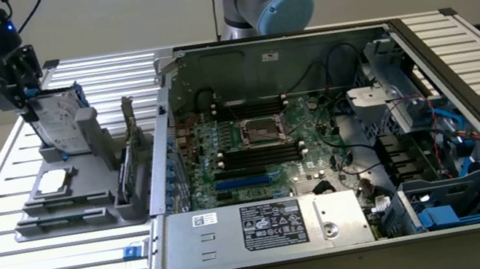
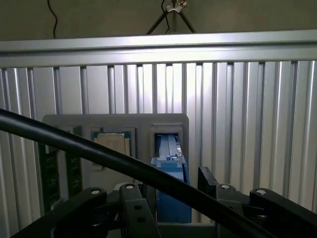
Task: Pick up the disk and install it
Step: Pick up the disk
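Disk stands on edge in a slot of the grey holder, which sits on the slatted desk at the exterior view's left, just beside the open computer case. A small square chip lies in the same holder, nearer the camera. Pick-up is judged not yet accomplished: the disk is seated in its slot, with its blue frame visible in the wrist view. Installation is outstanding in full; no disk is seen carried toward the case, and the bay with blue fittings at the case's near right corner appears vacant. Pincer is released, its jaws spread on either side of the disk's upper edge without clamping it. The arm comes in from the exterior view's upper left, wrist directed downward over the holder, leaning slightly toward the case.
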You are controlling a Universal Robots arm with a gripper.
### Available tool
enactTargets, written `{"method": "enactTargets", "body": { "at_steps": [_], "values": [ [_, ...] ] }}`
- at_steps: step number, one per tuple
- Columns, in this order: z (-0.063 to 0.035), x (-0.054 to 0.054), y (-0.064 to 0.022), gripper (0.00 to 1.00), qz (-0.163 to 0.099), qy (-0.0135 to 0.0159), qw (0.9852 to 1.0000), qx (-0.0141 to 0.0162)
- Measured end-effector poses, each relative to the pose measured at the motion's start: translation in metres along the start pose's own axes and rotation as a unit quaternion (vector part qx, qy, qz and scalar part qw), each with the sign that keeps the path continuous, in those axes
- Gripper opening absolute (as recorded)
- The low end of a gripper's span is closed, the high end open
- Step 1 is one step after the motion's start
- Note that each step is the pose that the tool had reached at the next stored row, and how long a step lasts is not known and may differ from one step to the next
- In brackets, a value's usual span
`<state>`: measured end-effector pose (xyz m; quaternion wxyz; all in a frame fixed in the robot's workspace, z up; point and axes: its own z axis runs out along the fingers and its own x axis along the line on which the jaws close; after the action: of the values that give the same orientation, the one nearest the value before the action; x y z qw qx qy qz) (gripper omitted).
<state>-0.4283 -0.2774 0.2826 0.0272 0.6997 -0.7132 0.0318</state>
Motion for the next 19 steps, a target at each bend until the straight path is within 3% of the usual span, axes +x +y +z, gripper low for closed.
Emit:
{"method": "enactTargets", "body": {
  "at_steps": [19],
  "values": [
    [0.0025,0.0008,-0.0008,0.54,-0.006,0.0,1.0,0.0017]
  ]
}}
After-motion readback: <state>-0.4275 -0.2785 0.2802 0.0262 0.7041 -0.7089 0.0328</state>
